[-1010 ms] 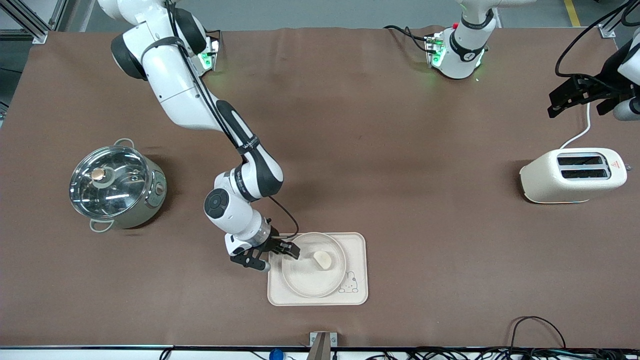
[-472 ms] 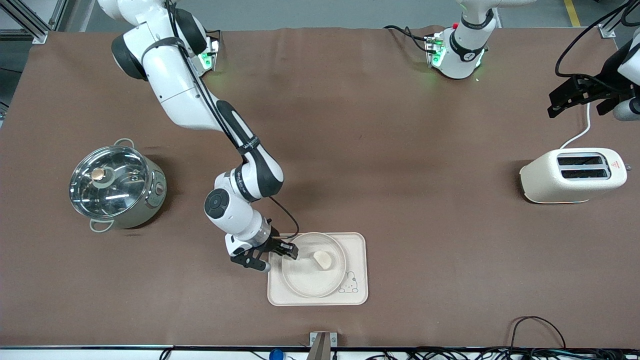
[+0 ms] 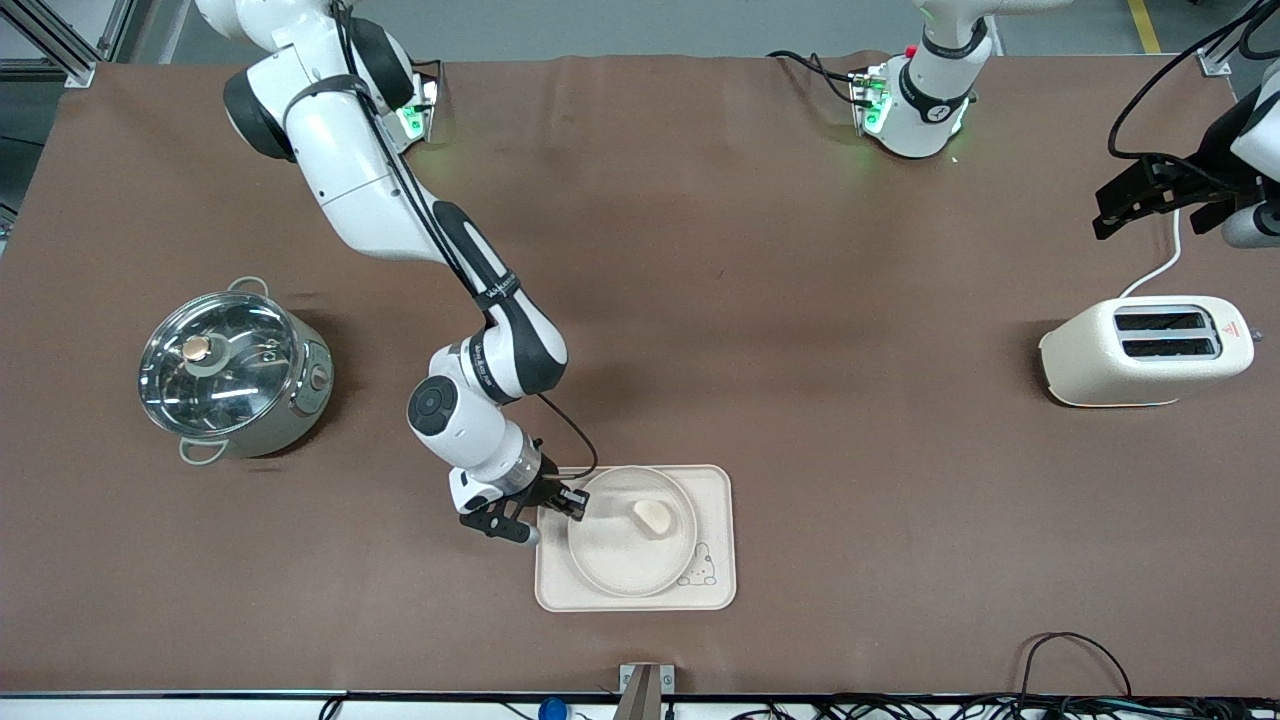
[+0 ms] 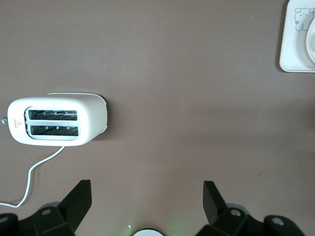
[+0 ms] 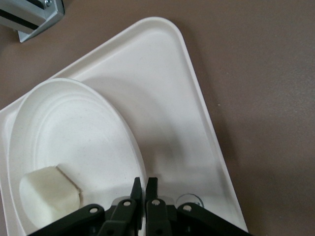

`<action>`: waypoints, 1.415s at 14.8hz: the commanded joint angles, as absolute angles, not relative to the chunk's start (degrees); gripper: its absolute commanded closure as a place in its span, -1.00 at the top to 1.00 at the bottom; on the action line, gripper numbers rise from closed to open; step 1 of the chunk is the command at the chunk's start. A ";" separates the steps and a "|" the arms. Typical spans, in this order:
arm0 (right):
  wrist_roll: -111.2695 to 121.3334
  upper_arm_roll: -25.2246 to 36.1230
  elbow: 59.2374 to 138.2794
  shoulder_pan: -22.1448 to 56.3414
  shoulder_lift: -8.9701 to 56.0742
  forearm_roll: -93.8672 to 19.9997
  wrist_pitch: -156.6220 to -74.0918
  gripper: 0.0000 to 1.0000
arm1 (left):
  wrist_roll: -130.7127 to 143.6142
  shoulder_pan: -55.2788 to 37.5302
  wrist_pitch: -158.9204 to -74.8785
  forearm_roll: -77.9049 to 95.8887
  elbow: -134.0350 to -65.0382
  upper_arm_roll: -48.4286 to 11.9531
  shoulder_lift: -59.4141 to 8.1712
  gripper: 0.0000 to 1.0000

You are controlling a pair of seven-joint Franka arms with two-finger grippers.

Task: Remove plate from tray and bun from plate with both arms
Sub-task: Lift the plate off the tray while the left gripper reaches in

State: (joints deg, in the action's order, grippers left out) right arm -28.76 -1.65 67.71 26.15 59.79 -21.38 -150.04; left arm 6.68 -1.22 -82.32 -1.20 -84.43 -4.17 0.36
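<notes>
The right gripper point(image 3: 572, 503) is closed on the plate point(image 3: 630, 560) rim; the plate remains on the tray point(image 3: 715, 590), with the bun point(image 3: 652, 518) on the plate. The left gripper point(image 4: 147, 196) waits wide open, empty, over the table near the toaster point(image 3: 1145, 350).

Both arms have glossy white shells with black joint bands. A thin black cable runs along the right arm point(image 3: 420, 230). Green lights glow at both bases. The grippers are black.

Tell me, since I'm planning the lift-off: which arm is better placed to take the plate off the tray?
The right. The right gripper is shut on the rim of the plate, which lies on the tray. The left gripper waits open above the toaster.
</notes>
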 commanded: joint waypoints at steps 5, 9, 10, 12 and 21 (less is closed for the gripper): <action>-25.77 -1.76 75.82 24.18 48.89 -22.32 -146.52 -0.99 | 6.68 -2.28 -87.87 -0.53 -82.62 -4.57 -5.87 1.00; -19.72 -3.43 86.88 19.35 38.36 -22.41 -141.33 -0.99 | 10.52 -5.26 -94.47 -0.53 -82.79 -5.71 -11.67 1.00; -17.60 -3.69 91.62 18.99 35.01 -22.41 -141.50 -0.99 | 13.68 -6.75 -95.79 -0.61 -82.88 -5.71 -13.08 1.00; -16.70 -3.69 100.24 18.98 28.95 -22.41 -141.59 -0.99 | 20.44 -10.18 -98.95 -1.05 -83.05 -5.71 -16.51 1.00; 7.10 -11.87 125.77 21.34 20.46 -55.61 -162.84 -0.99 | 41.83 -19.24 -104.76 -1.23 -84.11 -5.71 -24.08 1.00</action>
